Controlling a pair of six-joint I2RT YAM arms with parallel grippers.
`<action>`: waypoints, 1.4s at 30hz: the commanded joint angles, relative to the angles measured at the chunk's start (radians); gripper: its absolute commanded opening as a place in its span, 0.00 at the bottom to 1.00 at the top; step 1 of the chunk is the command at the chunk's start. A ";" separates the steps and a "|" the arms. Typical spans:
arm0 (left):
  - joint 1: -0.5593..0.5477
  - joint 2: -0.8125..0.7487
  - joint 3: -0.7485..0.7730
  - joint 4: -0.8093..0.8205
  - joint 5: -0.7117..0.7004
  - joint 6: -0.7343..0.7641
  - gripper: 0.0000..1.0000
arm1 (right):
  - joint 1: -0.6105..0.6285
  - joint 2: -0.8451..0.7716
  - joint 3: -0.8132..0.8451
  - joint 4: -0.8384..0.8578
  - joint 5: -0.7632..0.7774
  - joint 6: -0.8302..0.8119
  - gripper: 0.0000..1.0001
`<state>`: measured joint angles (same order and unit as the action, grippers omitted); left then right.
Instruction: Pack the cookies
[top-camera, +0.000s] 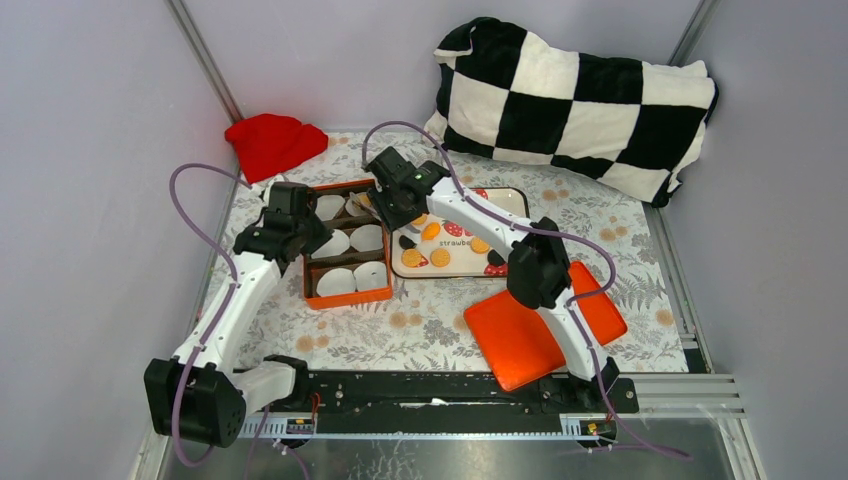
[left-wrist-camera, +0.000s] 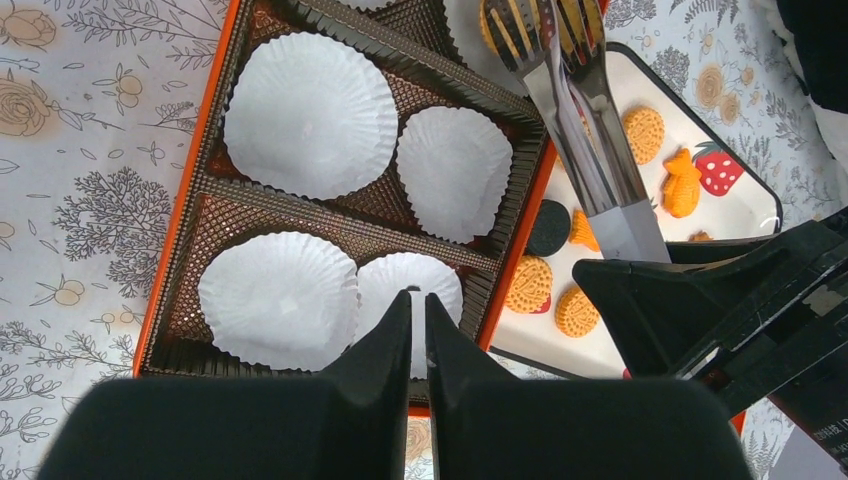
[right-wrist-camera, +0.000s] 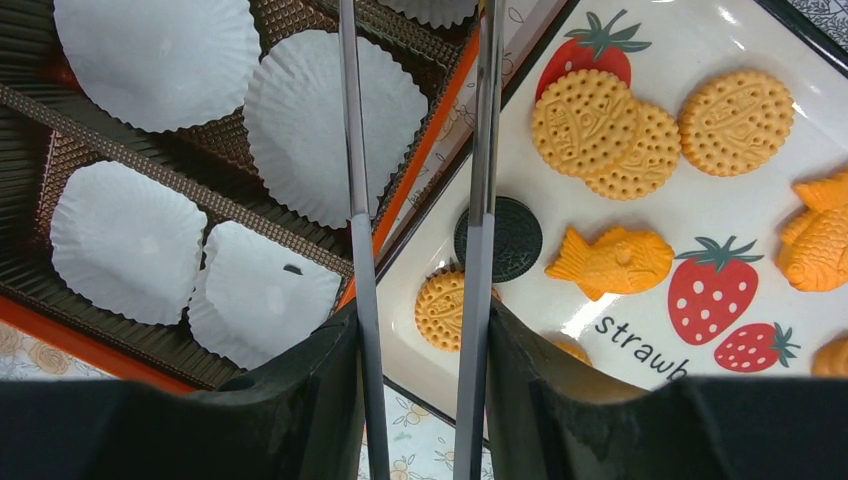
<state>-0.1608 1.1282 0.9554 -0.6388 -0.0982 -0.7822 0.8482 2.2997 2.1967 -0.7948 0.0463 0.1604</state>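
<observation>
Top cam sat high at the near edge of the table (top-camera: 430, 320), looking down and forward over all of it: wide, far. Left wrist cam looked steeply down, close over the orange box (left-wrist-camera: 300, 208), facing the strawberry plate (left-wrist-camera: 735, 215). Right wrist cam looked down along the tongs (right-wrist-camera: 355, 250) — closer still. Both wrist views shared the box's lined cells, the box–plate edge and the black cookie (left-wrist-camera: 548, 228).
</observation>
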 joint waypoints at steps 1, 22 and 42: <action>0.010 -0.004 -0.023 0.006 -0.016 0.022 0.12 | 0.006 -0.018 0.011 0.046 0.015 -0.008 0.17; 0.011 -0.009 -0.048 0.056 0.091 0.057 0.14 | 0.005 -0.145 -0.097 0.161 0.016 0.002 0.53; 0.010 0.018 -0.056 0.084 0.153 0.048 0.14 | 0.007 -0.589 -0.760 0.235 0.166 0.030 0.50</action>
<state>-0.1600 1.1362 0.9161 -0.6003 0.0269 -0.7448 0.8501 1.6730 1.4574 -0.6071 0.1806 0.1871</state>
